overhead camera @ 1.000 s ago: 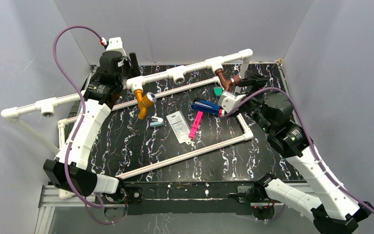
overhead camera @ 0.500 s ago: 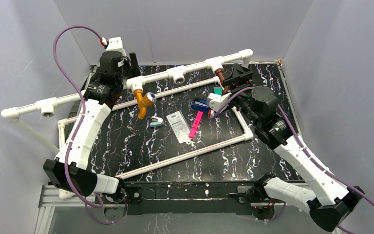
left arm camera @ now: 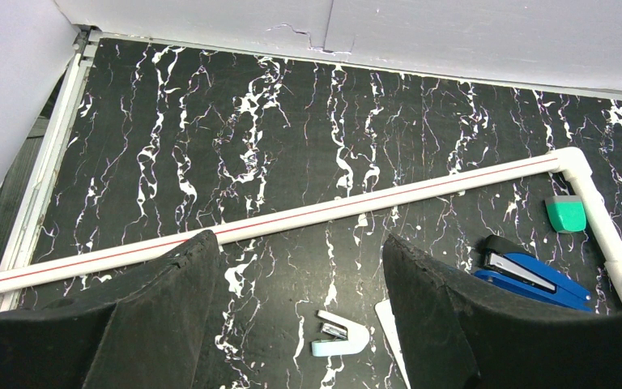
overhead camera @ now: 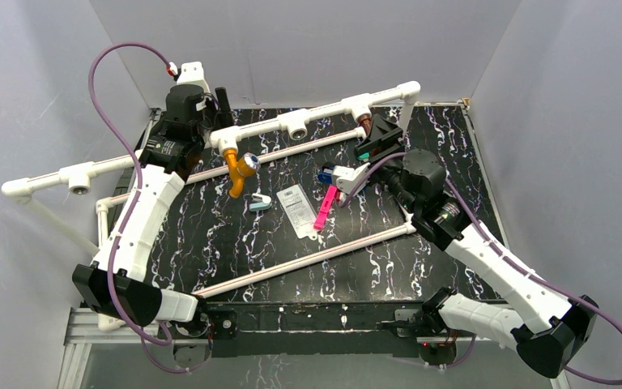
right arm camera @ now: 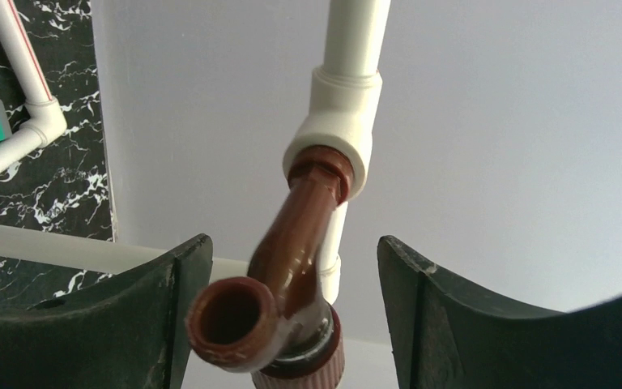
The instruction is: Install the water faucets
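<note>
The orange faucet [overhead camera: 236, 168] with a silvery knob hangs from a white tee [overhead camera: 225, 138] on the raised pipe at back left. The dark brown faucet [right arm camera: 291, 267] is screwed into a white tee [right arm camera: 336, 138]; in the top view only its threaded end [overhead camera: 364, 121] shows. My right gripper [right arm camera: 287, 243] is open, one jaw on each side of the brown faucet, with the left jaw close to its spout. It also shows in the top view [overhead camera: 377, 138]. My left gripper [left arm camera: 300, 239] is open and empty, held high behind the orange faucet's tee [overhead camera: 220, 105].
A blue stapler [left arm camera: 534, 271], a green eraser [left arm camera: 567, 215], a light blue staple remover [overhead camera: 260, 201], a white packet [overhead camera: 298, 209] and a pink item [overhead camera: 325, 208] lie inside the white pipe frame [overhead camera: 316, 255]. The left part of the raised pipe, with a tee [overhead camera: 73, 174], stands on a leg.
My right arm has swung left and toward the back, bringing its open gripper around the brown faucet. The left arm and the orange faucet have not moved.
</note>
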You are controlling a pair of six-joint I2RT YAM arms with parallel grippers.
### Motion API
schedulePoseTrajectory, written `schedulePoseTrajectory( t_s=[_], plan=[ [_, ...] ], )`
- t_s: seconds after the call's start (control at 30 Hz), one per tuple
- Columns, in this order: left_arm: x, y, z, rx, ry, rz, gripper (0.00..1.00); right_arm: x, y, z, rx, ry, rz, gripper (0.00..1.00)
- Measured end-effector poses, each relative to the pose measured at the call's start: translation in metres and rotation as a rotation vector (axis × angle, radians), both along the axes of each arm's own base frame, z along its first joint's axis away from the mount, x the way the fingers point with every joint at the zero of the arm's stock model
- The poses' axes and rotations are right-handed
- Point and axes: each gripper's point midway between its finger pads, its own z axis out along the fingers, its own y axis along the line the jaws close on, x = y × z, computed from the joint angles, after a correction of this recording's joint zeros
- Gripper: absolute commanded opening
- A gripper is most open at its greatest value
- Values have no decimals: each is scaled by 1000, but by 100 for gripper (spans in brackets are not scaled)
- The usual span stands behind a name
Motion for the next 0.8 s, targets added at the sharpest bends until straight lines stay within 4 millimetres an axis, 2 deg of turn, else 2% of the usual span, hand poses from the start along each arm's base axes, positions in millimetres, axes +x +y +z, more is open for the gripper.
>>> schedulePoseTrajectory(
  t_s=[0.23, 0.4, 0.6, 0.8],
  plan=[
    [0, 0, 0, 0, 0, 0, 72, 2, 1, -5, -9, -22, -30, 41],
    [0, 0, 0, 1, 1, -1, 72, 3, -1, 0, 46, -60, -56, 1],
    [-1, -1, -1, 2, 3, -4, 72, 1, 1, -2, 169, -27, -80, 1],
    [-2, -2, -1, 2, 5, -7, 72, -2, 2, -7, 470, 100, -130, 1]
  ],
)
